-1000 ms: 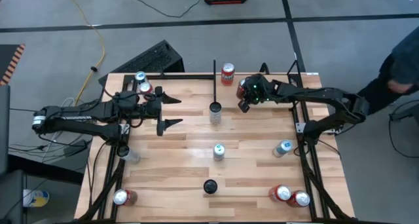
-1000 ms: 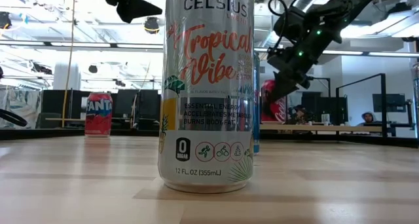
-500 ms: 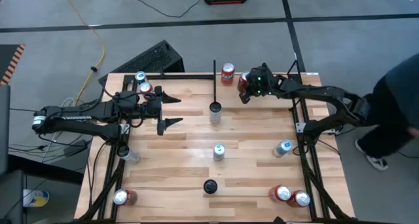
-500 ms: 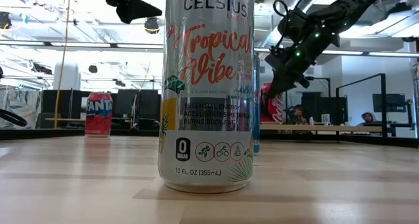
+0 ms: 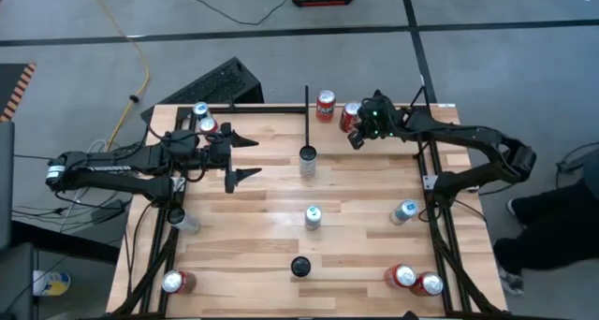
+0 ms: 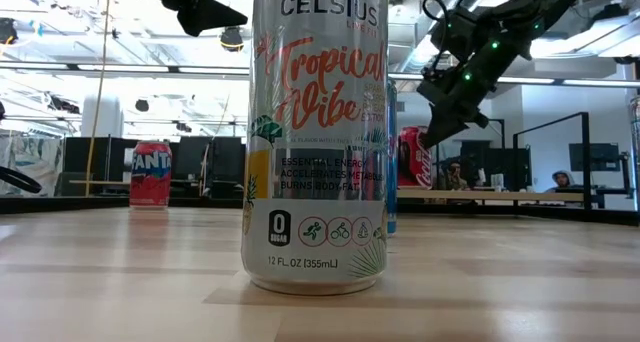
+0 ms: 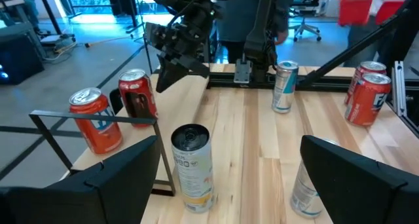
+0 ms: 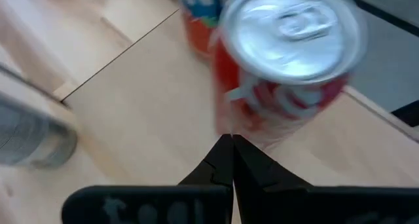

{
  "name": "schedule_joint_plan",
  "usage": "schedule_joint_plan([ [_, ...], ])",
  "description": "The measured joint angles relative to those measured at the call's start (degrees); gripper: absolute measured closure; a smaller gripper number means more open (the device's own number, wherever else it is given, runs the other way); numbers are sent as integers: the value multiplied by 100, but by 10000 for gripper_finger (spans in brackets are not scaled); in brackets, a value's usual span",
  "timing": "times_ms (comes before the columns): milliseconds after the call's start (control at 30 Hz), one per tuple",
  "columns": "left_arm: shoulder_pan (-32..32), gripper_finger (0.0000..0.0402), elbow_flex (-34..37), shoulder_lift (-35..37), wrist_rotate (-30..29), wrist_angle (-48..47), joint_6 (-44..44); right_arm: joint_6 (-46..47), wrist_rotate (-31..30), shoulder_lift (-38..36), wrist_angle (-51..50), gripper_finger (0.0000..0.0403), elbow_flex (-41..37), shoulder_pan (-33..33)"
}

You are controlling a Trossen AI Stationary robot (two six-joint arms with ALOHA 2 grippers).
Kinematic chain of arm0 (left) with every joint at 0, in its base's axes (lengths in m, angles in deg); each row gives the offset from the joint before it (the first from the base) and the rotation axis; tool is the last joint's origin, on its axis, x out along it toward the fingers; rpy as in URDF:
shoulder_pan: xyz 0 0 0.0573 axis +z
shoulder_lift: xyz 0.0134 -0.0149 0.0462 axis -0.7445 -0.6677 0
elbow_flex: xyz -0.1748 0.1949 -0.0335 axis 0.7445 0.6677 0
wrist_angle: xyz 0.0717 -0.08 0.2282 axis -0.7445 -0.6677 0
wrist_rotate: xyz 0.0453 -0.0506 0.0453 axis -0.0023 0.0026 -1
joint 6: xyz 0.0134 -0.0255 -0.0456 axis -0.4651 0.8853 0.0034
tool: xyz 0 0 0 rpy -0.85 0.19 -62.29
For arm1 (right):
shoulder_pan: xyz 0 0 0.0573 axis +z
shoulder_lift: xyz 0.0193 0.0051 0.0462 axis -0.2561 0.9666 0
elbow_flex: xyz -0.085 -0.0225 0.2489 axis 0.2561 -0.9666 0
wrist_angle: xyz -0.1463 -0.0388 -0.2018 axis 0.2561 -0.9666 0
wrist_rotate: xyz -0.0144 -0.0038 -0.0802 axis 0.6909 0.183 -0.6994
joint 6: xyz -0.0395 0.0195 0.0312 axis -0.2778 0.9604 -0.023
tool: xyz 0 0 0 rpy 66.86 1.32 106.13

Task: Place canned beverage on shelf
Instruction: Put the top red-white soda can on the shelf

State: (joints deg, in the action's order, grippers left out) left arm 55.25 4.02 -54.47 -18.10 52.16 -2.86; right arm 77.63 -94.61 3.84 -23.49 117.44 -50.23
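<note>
A red cola can (image 5: pixel 349 114) stands upright on the wood shelf (image 5: pixel 332 140), to the right of the thin black divider bar (image 5: pixel 306 114) and beside an orange Fanta can (image 5: pixel 325 105). My right gripper (image 5: pixel 357 138) is shut and tilts down. Its tips sit just off the near-right side of the red can (image 8: pixel 288 86), as the low view (image 6: pixel 430 139) and the left wrist view (image 7: pixel 162 82) also show. My left gripper (image 5: pixel 247 158) waits open over the table's left part, with a silver can (image 7: pixel 193 165) standing ahead of it. My right gripper's shut fingertips (image 8: pixel 230 145) stand close against the red can's side wall near the top, slanting down from the near right. I cannot tell whether they touch it. The can stands upright on the shelf.
Cans are scattered over the table: a silver one by the divider's end (image 5: pixel 308 156), one at centre (image 5: pixel 312 215), a dark-topped one (image 5: pixel 299 265), one at the right (image 5: pixel 404 210), two red ones near right (image 5: pixel 415 280), others at the left (image 5: pixel 203 119) (image 5: pixel 175 282). A tall can (image 6: pixel 318 132) fills the low view.
My right gripper, still shut, has moved up and toward the table's far right, away from the divider. The red can, half covered by the gripper a second ago, now is less covered beside the Fanta can. A person has walked past the table's right side.
</note>
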Motion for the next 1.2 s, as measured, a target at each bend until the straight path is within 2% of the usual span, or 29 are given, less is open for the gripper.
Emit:
schedule_joint_plan([
  [533,0,47,0,-2,0,0,147,2,22,0,582,378,0,-151],
  [733,0,47,0,-2,2,-9,187,163,159,-2,511,378,0,96],
  [800,0,47,0,-2,2,-9,187,290,26,37,677,378,0,239],
  [1000,0,47,-2,-2,2,-7,189,593,-917,153,1066,378,7,563],
  [1200,0,47,-2,-2,2,-7,189,666,-1001,368,1429,378,15,609],
])
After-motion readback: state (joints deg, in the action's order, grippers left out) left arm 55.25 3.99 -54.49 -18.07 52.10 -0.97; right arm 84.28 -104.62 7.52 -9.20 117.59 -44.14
